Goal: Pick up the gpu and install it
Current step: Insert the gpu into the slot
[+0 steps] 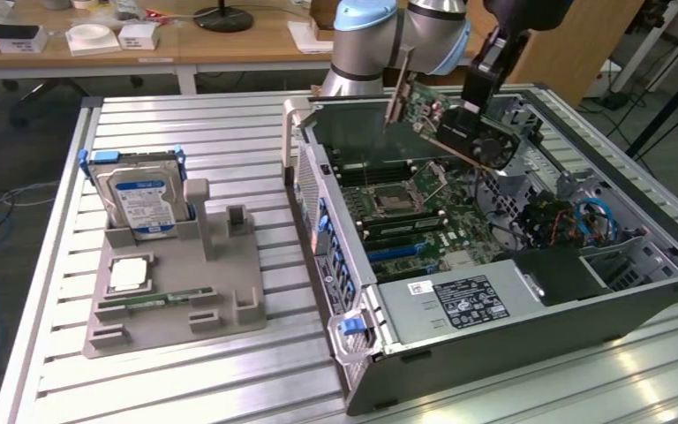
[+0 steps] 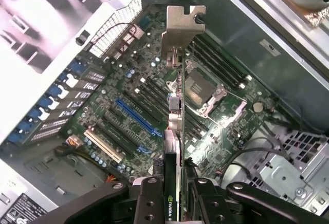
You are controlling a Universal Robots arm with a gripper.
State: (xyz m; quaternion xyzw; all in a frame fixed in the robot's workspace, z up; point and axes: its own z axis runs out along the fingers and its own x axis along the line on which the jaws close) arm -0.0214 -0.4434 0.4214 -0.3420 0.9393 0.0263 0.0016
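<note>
Above the motherboard [image 2: 123,100], NVIDIA-marked gpu [image 2: 175,116] in the hand [image 2: 177,192]

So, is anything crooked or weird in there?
Only the gpu: it hangs tilted in the air above the open computer case, clamped in the end effector, not seated in any slot. Nothing looks spilled or broken.

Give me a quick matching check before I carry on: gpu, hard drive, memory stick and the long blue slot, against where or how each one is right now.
1. gpu
2. hard drive
3. memory stick
4. long blue slot

A. lying along the base of the grey holder
B. clamped in the gripper, above the open case
C. empty, on the motherboard
D. standing upright in the grey holder

Pairs: 1-B, 2-D, 3-A, 4-C
</note>
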